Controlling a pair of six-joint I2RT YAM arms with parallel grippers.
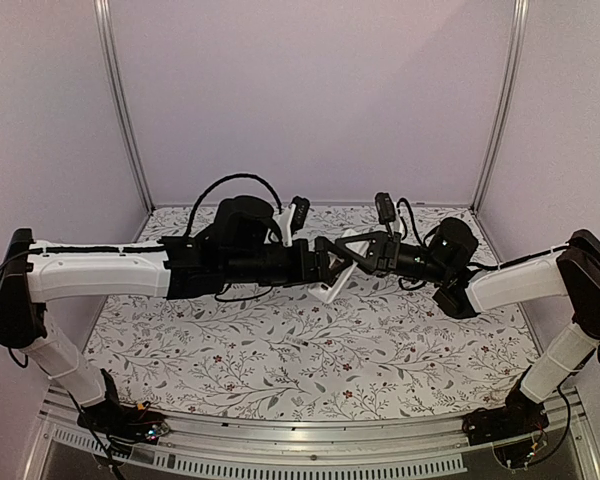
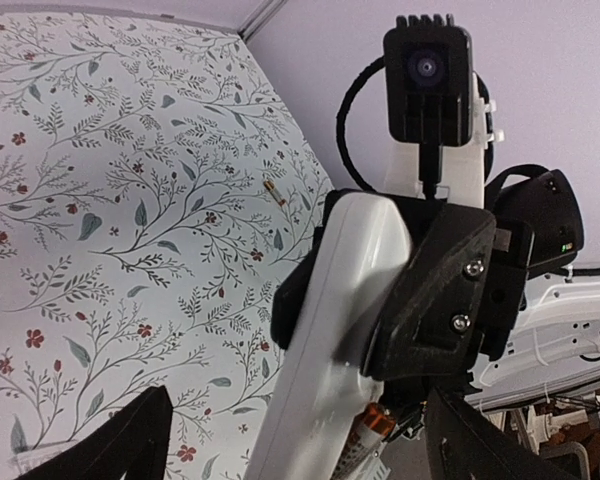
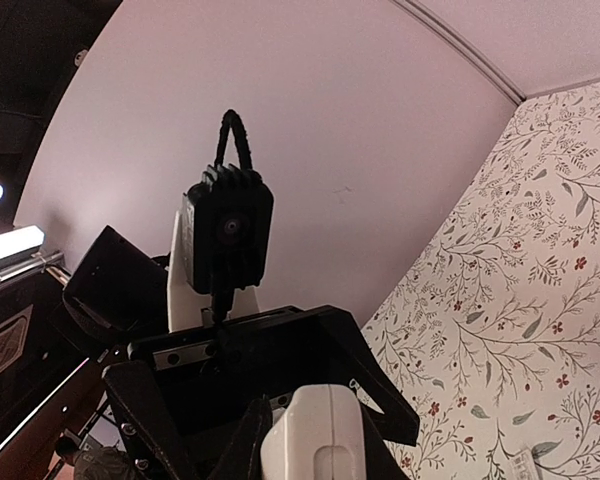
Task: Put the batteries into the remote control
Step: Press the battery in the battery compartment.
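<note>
The right gripper (image 3: 315, 428) pinches the remote control (image 2: 345, 280) in mid-air; the left gripper (image 2: 305, 445), fingers spread wide, faces it from nine o'clock in the top view. One battery (image 2: 273, 189) lies on the flowered cloth (image 2: 100, 200), at the remote control's eleven o'clock in the left wrist view

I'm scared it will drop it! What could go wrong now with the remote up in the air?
Only the right tool grips the remote control, up above the cloth; a slip would probably drop it. The left tool stands open around its end, so closing off-centre might twist it loose.
</note>
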